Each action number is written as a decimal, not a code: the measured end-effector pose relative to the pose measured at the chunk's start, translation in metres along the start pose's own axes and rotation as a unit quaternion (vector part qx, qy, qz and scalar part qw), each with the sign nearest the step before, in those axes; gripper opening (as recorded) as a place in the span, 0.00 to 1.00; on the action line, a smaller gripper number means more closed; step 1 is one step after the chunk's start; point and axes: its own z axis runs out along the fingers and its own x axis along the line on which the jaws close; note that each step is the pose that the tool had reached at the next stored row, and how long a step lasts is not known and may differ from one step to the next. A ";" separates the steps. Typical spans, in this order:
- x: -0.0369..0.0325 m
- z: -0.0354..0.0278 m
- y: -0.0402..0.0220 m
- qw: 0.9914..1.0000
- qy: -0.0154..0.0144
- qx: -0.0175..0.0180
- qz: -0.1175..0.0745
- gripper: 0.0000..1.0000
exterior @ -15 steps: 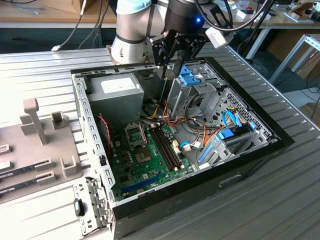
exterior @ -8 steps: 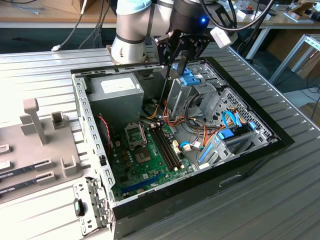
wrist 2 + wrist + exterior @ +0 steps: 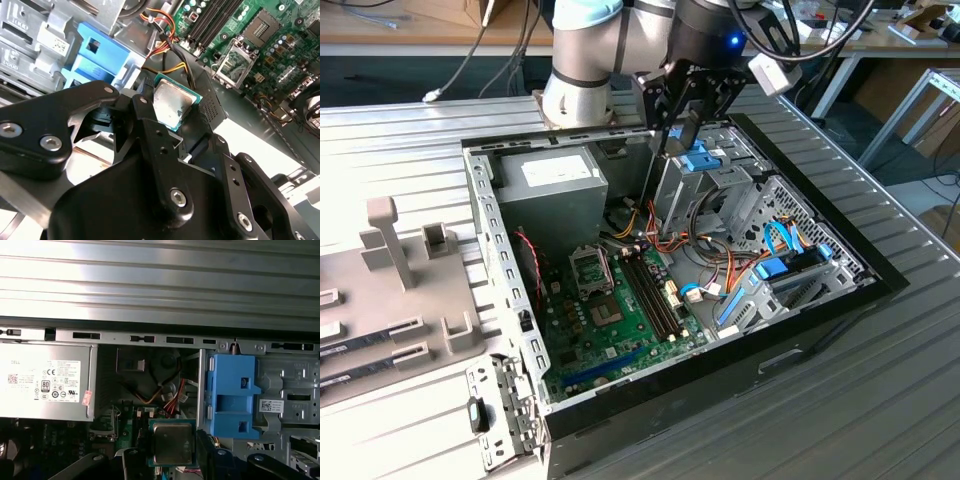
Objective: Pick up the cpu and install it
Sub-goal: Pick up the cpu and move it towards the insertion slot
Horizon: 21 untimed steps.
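Our tool (image 3: 170, 117) is clamped on the cpu (image 3: 172, 100). Its black fingers (image 3: 150, 130) press against two opposite edges of the chip, and the silvery top with its thin green rim faces both wrist cameras. We see the cpu held in the air, touching nothing but the tool.

Just behind it in the second wrist view runs a bundle of orange and yellow wires (image 3: 165, 30). A blue drive bracket (image 3: 97, 55) stands close beside the tool.

In the exterior view the tool (image 3: 678, 135) hangs over the open computer case (image 3: 880, 290), near the case's far edge, between the bracket and the grey power supply (image 3: 555, 180). The power supply fills the case's far corner on the exterior view's left.

Down on the case floor lies the green motherboard (image 3: 620, 330). Its cpu socket (image 3: 588, 268) is well apart from the held chip, and the long memory slots (image 3: 655, 290) run just beside the socket.

The case rests on a ribbed metal desk (image 3: 880, 400). A grey fixture plate (image 3: 400, 260) sits at the desk's edge on the exterior view's left.
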 end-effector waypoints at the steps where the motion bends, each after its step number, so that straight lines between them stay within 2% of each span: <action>1: -0.0013 0.0000 -0.0001 1.000 0.000 0.000 0.000 0.47; 21: -0.0281 0.0010 -0.0014 1.000 0.000 0.000 0.000 0.47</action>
